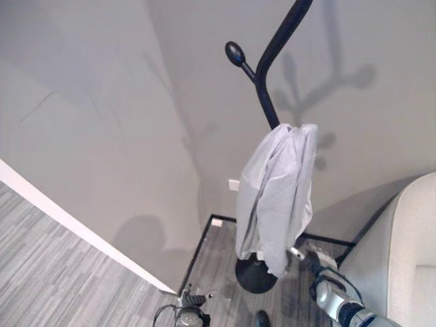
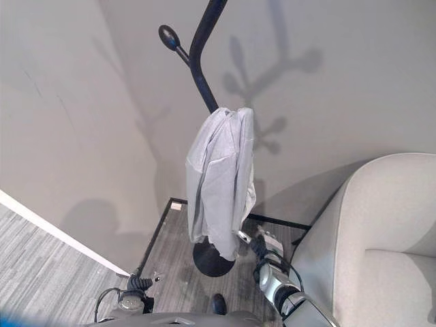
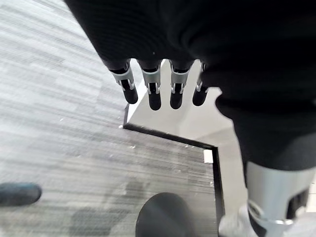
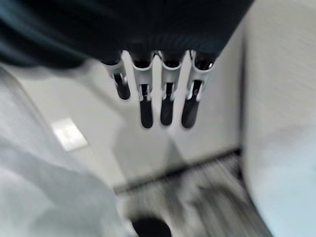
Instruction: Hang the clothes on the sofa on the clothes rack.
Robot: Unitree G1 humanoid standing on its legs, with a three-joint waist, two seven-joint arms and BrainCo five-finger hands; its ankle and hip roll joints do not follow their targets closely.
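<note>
My right robot hand [image 4: 158,94] hangs with its fingers straight and relaxed, holding nothing; its arm shows low down, just beside the hem of the garment. My left robot hand [image 3: 158,84] is likewise loose and empty, fingers pointing down over the grey floor [image 1: 54,272]. One pale grey shirt [image 1: 276,197] hangs draped on the single black clothes rack [image 1: 269,82], which stands in the corner where two grey walls [image 1: 102,136] meet. One knobbed peg [image 1: 235,53] of the rack is bare. The rack's round base [image 1: 253,276] rests on the floor. One light sofa [image 2: 381,231] stands just right of the rack.
</note>
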